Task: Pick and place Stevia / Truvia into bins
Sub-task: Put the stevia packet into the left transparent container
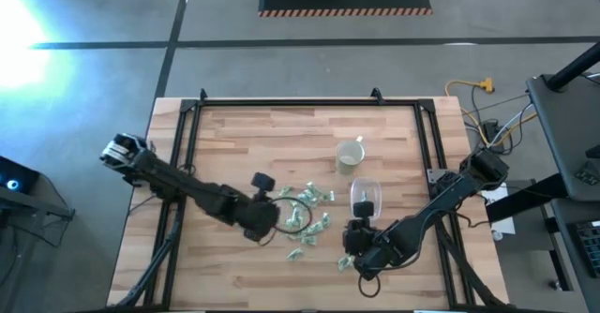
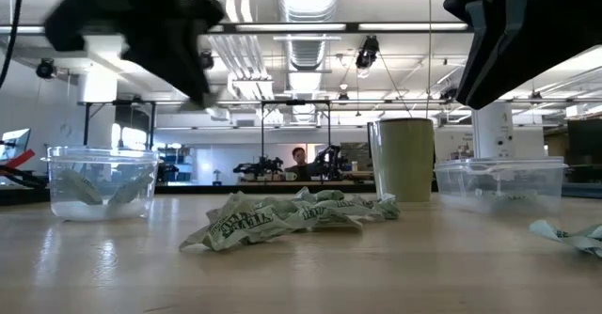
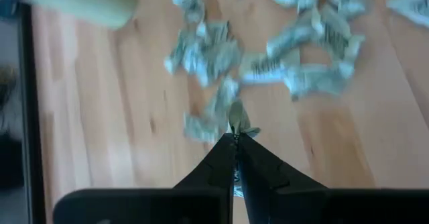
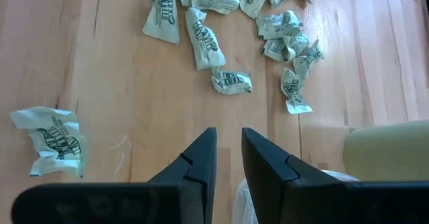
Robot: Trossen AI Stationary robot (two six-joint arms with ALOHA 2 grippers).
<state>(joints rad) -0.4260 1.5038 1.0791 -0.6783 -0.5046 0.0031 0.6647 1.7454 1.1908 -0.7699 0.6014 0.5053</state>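
Observation:
Several pale green and white Stevia packets (image 1: 314,199) lie loose on the wooden table, and a crumpled heap of them (image 2: 292,218) shows in the low view. The round clear bin (image 2: 102,182) has a few packets inside. The rounded-rectangular bin (image 2: 499,184) stands to its right. My left gripper (image 3: 236,135) hangs above the table just right of the round bin (image 1: 296,216), shut on one packet. My right gripper (image 4: 228,140) hovers near the rectangular bin (image 1: 364,199), narrowly open, with nothing between its fingers. One packet (image 4: 53,140) lies apart beside it. My left gripper pinches one small packet (image 3: 236,119) between its two fingertips. The packet sticks out past the tips and is lifted clear of the table, above the scattered packets. The fingers hide which edge of the packet they have.
A pale cream mug (image 1: 350,155) stands behind the bins, toward the far edge. A black frame (image 1: 281,105) runs along the table's far edge and sides. Bare wood lies toward the near and left edges. Cables (image 1: 487,116) hang off the right side.

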